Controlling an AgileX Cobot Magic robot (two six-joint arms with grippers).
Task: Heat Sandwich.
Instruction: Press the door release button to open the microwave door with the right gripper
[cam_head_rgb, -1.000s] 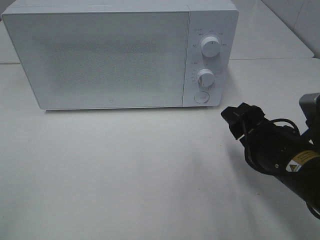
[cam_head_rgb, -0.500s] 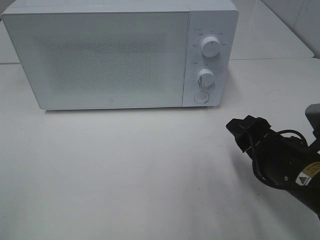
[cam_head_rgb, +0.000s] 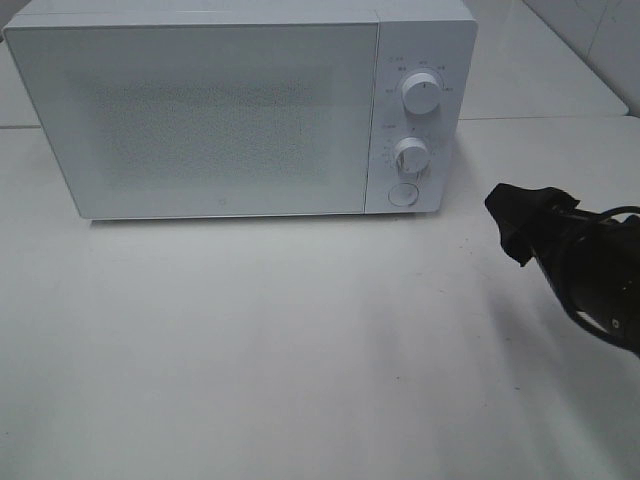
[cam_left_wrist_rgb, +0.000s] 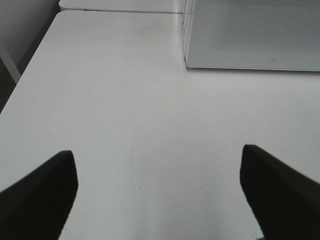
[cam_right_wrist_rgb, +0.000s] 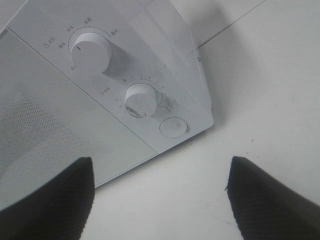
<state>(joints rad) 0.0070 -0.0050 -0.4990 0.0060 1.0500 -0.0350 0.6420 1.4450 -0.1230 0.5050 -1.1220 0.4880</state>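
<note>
Exterior high view: the right gripper (cam_head_rgb: 510, 225) has pulled back from the microwave (cam_head_rgb: 240, 110) over the last second. It has slid right and slightly up in the view, and more of the arm is now off the edge. It sits well apart from the control panel and touches nothing. Its jaws are spread wide and empty; the right wrist view shows both fingers far apart, framing the upper knob (cam_right_wrist_rgb: 89, 51), lower knob (cam_right_wrist_rgb: 142, 100) and round button (cam_right_wrist_rgb: 174, 126) from a distance. The door (cam_head_rgb: 200, 120) is shut and looks the same across the three moments, and neither knob visibly changes position. The left gripper (cam_left_wrist_rgb: 160, 195) is out of the exterior view. Its wrist view shows released, empty jaws over the bare table (cam_left_wrist_rgb: 110, 100), near the microwave's front left corner. The sandwich is not visible in any view: it is not on the table or in either gripper. The door is frosted, so its contents cannot be seen. Judgement: the sandwich is most likely already inside behind the shut door, and the retreat looks like a move away after the panel. Whether the timer is actually set cannot be read from the knobs here. If it is set, only waiting and taking the sandwich out remain.
</note>
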